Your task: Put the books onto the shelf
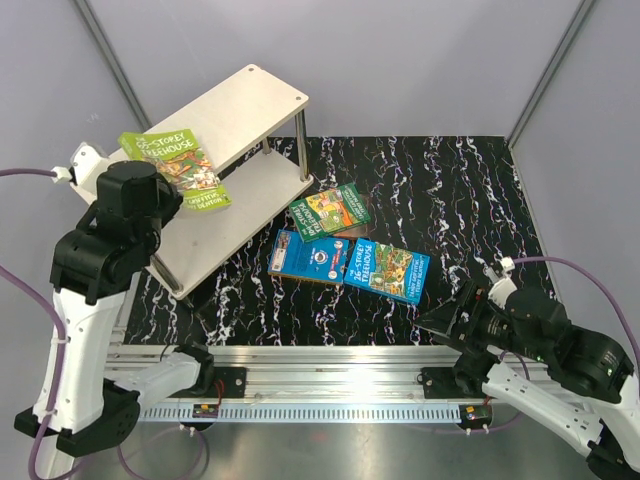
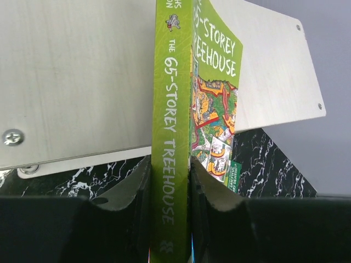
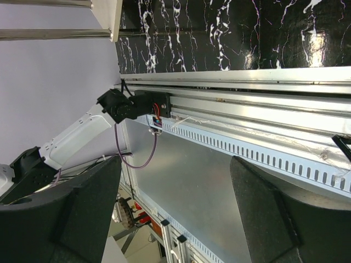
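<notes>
Hidden from above: in the top view the left arm's wrist covers the left gripper (image 2: 170, 178), so we see its hold only in the left wrist view.
Left gripper: its fingers (image 2: 129, 192) are pressed on either side of the spine of the green book (image 1: 175, 165), which stands on edge between them.
Cut off: the bottom edge of the left wrist view cuts off the lower end of the spine.
Shelf: the shelf (image 1: 240, 110) stands at the upper left of the top view, and the held book overlaps the left end of its upper board (image 1: 215, 225). We cannot tell whether book and board touch.
Hard to make out: a brownish edge (image 1: 347, 232) shows under the smaller green book (image 1: 330, 212). We cannot tell what it is.
On the table: that smaller green book and two blue books (image 1: 305, 254) (image 1: 388, 270) lie flat at the centre of the black marbled table (image 1: 460, 190), just right of the shelf.
Right gripper: the right gripper (image 1: 448, 322) sits at the lower right with its jaws spread wide and nothing between them. Its own camera shows the metal rail (image 3: 247, 104).
</notes>
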